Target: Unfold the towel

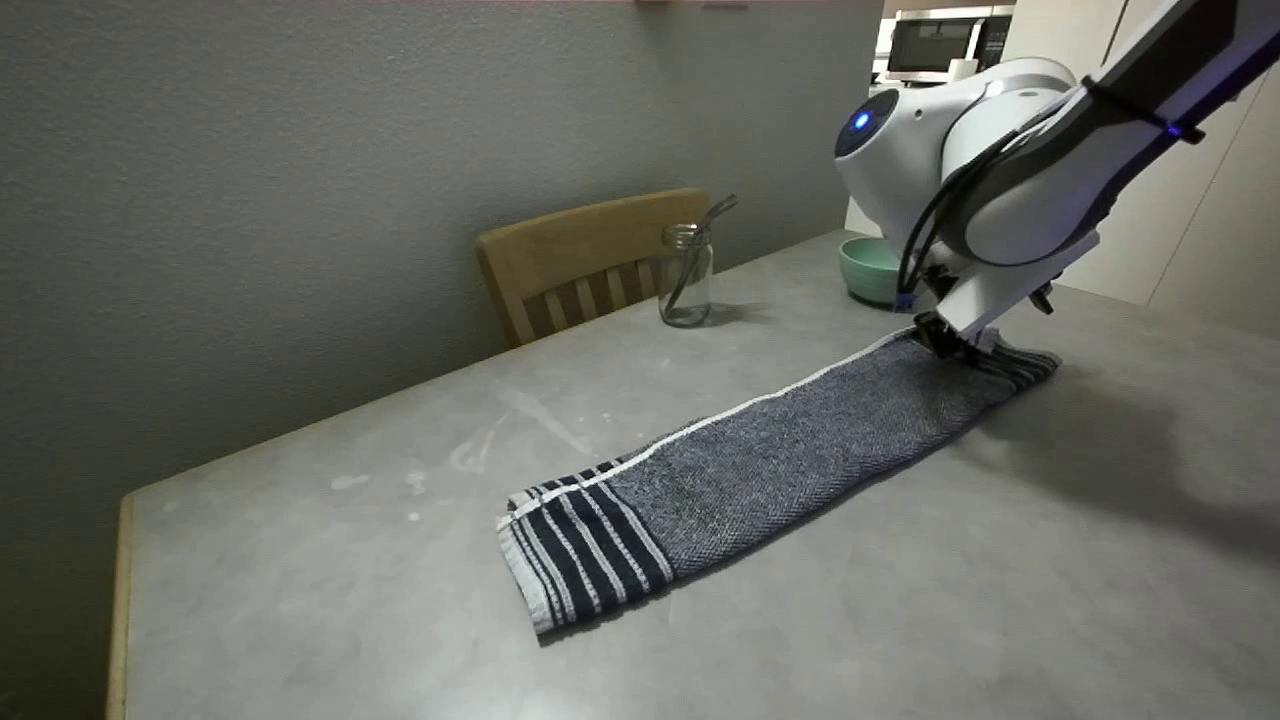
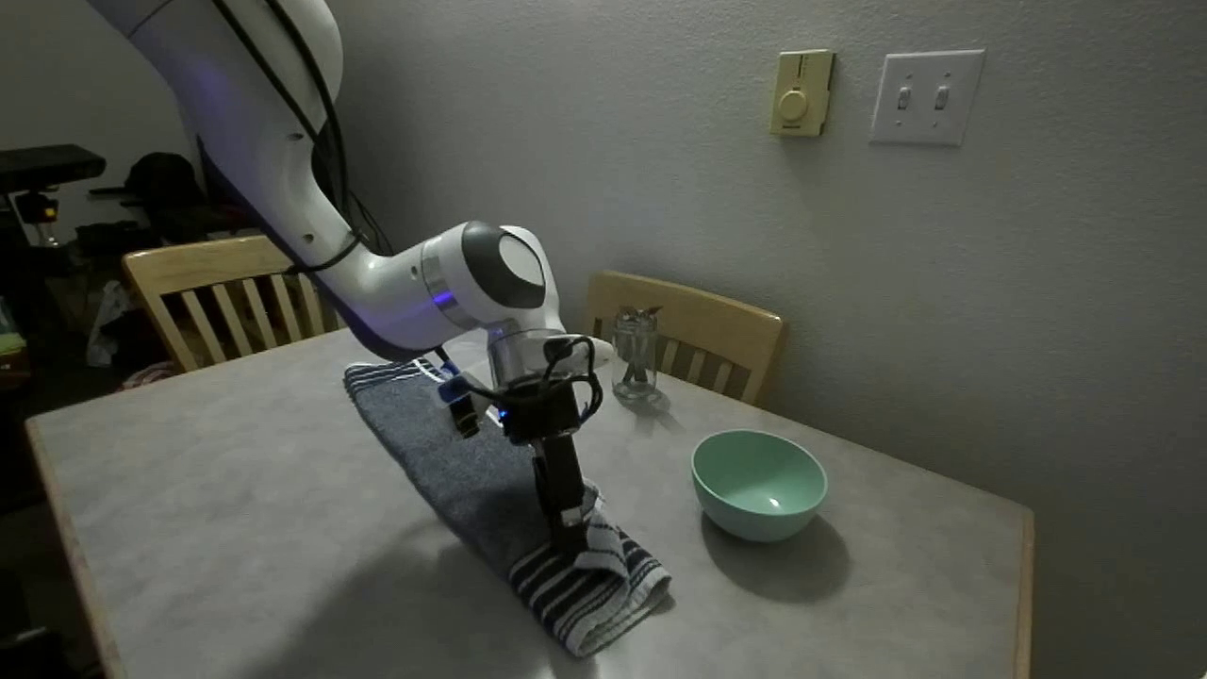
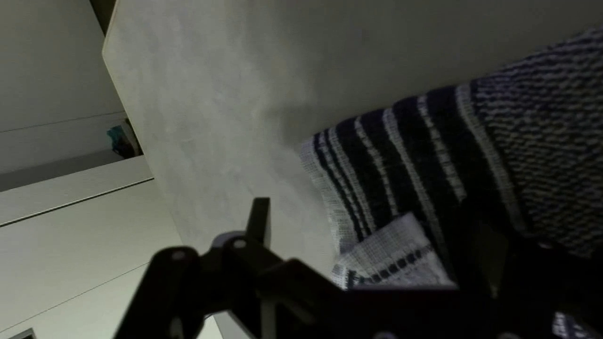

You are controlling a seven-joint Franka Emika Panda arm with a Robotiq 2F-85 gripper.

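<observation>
The dark grey-blue towel (image 1: pixel 790 450) lies as a long, narrow folded strip on the table, with white-striped bands at both ends. It also shows in an exterior view (image 2: pixel 443 443) and in the wrist view (image 3: pixel 556 136). My gripper (image 2: pixel 566 542) is low at the striped end near the green bowl, its tips at the cloth. In the wrist view the gripper (image 3: pixel 374 230) is open, one finger over the table past the end and one dark finger over the stripes. A turned-up white corner of the towel (image 3: pixel 395 249) lies between the fingers. Fingertip contact is hard to see.
A green bowl (image 2: pixel 759 486) stands on the table (image 2: pixel 311 528) near the gripper. A glass jar with straws (image 1: pixel 686 280) stands near the wall-side edge. A wooden chair (image 1: pixel 590 250) is behind it. A second chair (image 2: pixel 226 292) stands at another edge.
</observation>
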